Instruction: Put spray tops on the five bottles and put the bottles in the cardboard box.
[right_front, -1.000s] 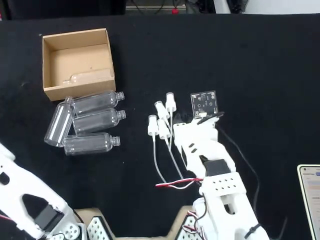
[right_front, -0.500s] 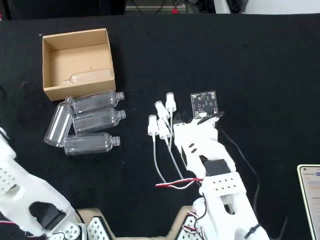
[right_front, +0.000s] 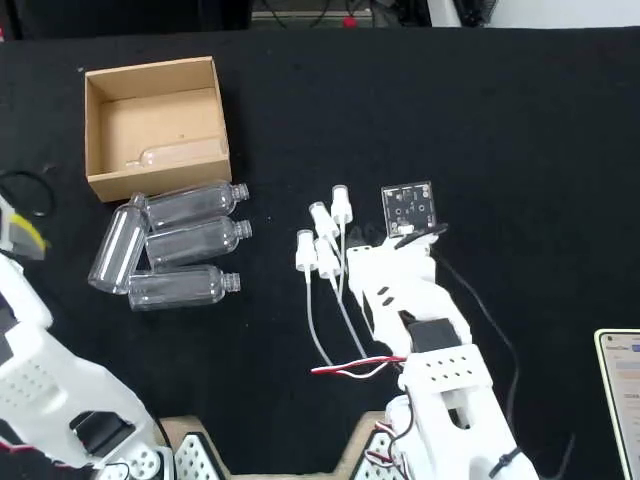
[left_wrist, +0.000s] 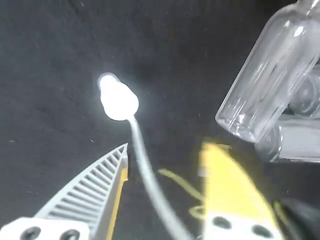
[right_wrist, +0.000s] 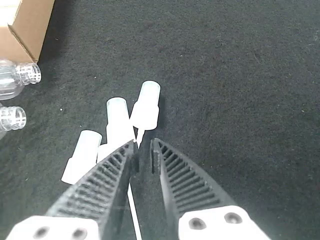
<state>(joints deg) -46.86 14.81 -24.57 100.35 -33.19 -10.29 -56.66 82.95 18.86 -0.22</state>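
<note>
As seen from above, find the cardboard box (right_front: 158, 178) at 10 o'clock on the black table (right_front: 520, 120), open side up, with one bottle (right_front: 178, 153) lying inside. Just at 6 o'clock of the box, four bottles (right_front: 195, 241) lying without tops and touching each other: three side by side with necks to 3 o'clock, the fourth slanted at their 9 o'clock. Near the table's middle, four spray tops (right_front: 322, 219) in a tight group, thin tubes trailing to 6 o'clock. Right gripper (right_wrist: 144, 142), on the arm from 5 o'clock, just beside this group, jaws shut with only a narrow gap, one tube running into that gap. Left gripper (left_wrist: 167, 146) near the slanted bottle, jaws spread wide, not closed on anything. Fifth spray top (left_wrist: 117, 102) just ahead of its tips, tube passing between them.
</note>
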